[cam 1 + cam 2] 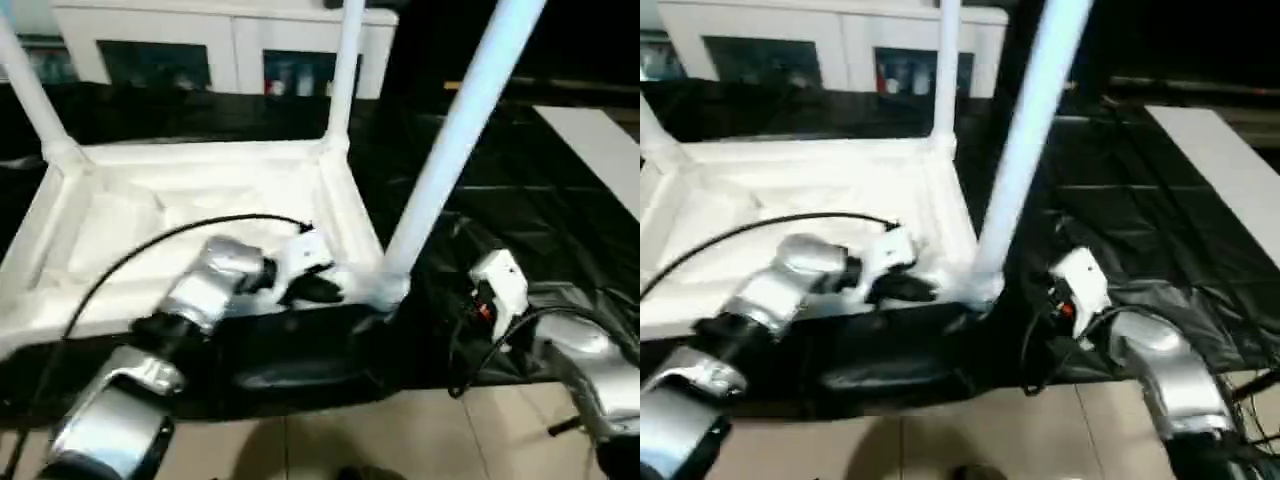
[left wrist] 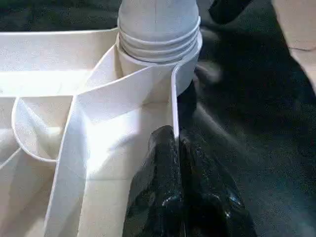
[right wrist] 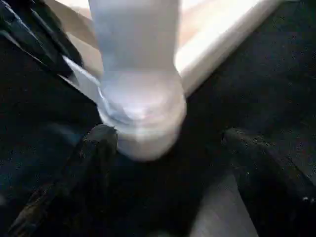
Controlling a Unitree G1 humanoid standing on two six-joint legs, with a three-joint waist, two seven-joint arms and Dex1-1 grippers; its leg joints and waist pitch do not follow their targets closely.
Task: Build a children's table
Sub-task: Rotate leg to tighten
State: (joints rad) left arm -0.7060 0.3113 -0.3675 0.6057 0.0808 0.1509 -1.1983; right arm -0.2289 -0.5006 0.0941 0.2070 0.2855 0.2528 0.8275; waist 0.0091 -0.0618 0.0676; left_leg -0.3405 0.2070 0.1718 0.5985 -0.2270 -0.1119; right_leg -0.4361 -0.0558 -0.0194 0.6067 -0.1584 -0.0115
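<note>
Your tabletop [image 1: 150, 215] lies underside up at centre left of the head views, on black sheeting [image 1: 520, 230], three legs [image 1: 455, 140] standing in its sockets. Your left gripper [image 2: 180, 148] is closed, its fingers pinching the near rim beside the near-right socket [image 3: 143, 116]. Your right gripper [image 3: 165, 148] is open (fingers either side of that socket, not touching).

We see a white cabinet [image 1: 225, 40] with dark glass doors at the back, black sheeting [image 1: 520, 210] over the work surface, beige floor tiles [image 1: 420, 440] in front.
</note>
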